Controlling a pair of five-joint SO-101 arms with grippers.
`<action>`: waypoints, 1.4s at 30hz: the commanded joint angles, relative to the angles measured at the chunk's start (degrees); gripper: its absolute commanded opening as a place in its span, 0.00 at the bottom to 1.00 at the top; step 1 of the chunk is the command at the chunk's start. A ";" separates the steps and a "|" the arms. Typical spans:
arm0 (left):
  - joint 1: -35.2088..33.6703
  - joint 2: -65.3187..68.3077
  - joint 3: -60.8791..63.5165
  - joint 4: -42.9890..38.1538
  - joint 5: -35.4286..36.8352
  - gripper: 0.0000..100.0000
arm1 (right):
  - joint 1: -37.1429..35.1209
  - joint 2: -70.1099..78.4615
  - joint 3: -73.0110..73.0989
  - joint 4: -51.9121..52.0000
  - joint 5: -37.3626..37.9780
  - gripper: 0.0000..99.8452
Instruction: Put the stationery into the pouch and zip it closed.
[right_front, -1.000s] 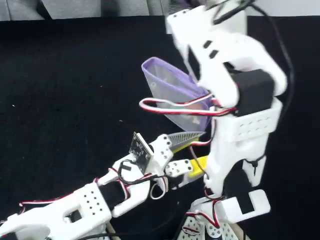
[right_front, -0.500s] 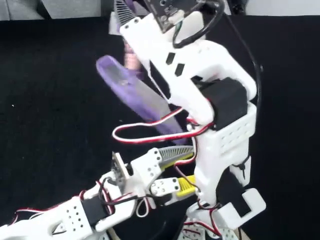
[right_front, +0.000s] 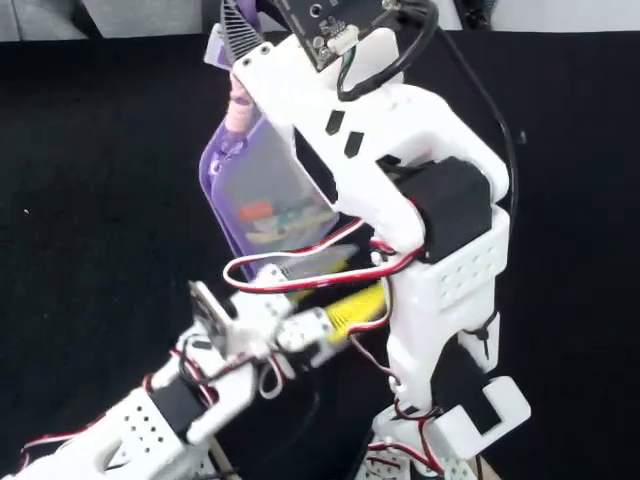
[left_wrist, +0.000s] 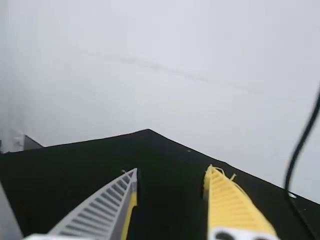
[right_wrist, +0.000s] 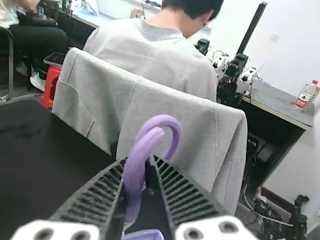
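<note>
- Because the pouch (right_front: 262, 195) is soft film and fabric with loose stationery (right_front: 272, 220) inside, expect it to sag, swing and twist rather than keep its shape. It looks light, and nothing in it seems fragile.
- Your right gripper (right_wrist: 137, 162) has its jaws clamped on the purple loop (right_wrist: 161, 127) at the pouch's top. The strap runs up between the jaws and arches just past their tips. The pouch body hangs below them, apparently off the black table (right_front: 90, 220).
- The loop is a fair carrying hold, but I judge it too floppy to brace a zip pull against. A grip on the firmer purple seam beside the zipper end should steady the pouch better.
- Your left gripper (left_wrist: 172, 172) has its jaws apart with nothing between them. In the high view it sits near the pouch's lower edge, and you cannot tell whether a jaw touches it.
- You cannot tell whether the zipper is open or closed. A pink piece (right_front: 240, 105) just below the right jaws may be the pull, but that is only a guess.
</note>
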 joint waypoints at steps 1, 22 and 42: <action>-7.08 -0.79 -0.48 0.09 0.18 0.22 | 1.58 -1.54 -1.89 0.18 0.26 0.01; -39.69 -19.60 -19.21 41.67 0.09 0.22 | 6.15 -1.89 -1.89 0.26 -0.18 0.01; -34.33 -19.69 -9.89 30.59 0.00 0.22 | 6.51 -1.98 -1.89 1.93 -0.09 0.01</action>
